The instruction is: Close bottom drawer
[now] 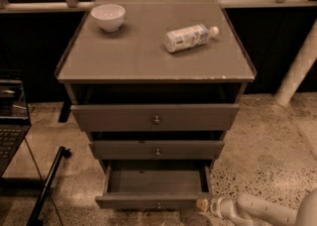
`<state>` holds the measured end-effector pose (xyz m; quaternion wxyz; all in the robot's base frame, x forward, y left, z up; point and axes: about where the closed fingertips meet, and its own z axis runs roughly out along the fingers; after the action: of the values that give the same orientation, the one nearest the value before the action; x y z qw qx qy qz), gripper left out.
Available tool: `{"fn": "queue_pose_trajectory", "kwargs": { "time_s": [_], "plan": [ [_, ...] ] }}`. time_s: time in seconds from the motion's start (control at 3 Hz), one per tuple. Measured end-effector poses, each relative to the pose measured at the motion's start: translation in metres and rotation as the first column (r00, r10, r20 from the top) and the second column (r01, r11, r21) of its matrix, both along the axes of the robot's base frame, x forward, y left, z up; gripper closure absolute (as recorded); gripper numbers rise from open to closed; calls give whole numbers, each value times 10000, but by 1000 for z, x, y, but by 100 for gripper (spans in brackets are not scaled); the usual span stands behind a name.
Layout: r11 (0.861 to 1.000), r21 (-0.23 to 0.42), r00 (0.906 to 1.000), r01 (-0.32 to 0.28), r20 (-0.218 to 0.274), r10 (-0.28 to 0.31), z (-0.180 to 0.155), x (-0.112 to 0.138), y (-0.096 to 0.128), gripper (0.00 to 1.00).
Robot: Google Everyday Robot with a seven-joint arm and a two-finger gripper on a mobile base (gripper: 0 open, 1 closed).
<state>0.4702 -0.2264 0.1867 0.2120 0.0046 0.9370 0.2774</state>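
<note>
The bottom drawer [153, 201] is the lowest of three in the grey-brown cabinet [154, 118]. It stands pulled out, its empty box open to view, with a small knob on its flat front. My gripper [204, 204] is at the end of a white arm that comes in from the lower right. Its tip is at the right end of the drawer's front, touching or very close to it. The middle drawer [157, 149] and the top drawer [156, 117] above are also a little way out.
A white bowl [108, 17] and a lying plastic bottle [189, 37] rest on the cabinet top. A laptop [11, 126] on a stand is at the left, with a dark leg [47, 185] slanting to the floor. A white post [297, 74] stands at the right.
</note>
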Motion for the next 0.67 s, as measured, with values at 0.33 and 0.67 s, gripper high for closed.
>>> {"fn": "queue_pose_trajectory", "kwargs": {
  "time_s": [0.33, 0.67],
  "plan": [
    [10000, -3, 10000, 3, 3, -3, 0, -1, 0, 100],
    [9994, -266, 9995, 204, 249, -197, 6, 22, 1, 100]
  ]
}}
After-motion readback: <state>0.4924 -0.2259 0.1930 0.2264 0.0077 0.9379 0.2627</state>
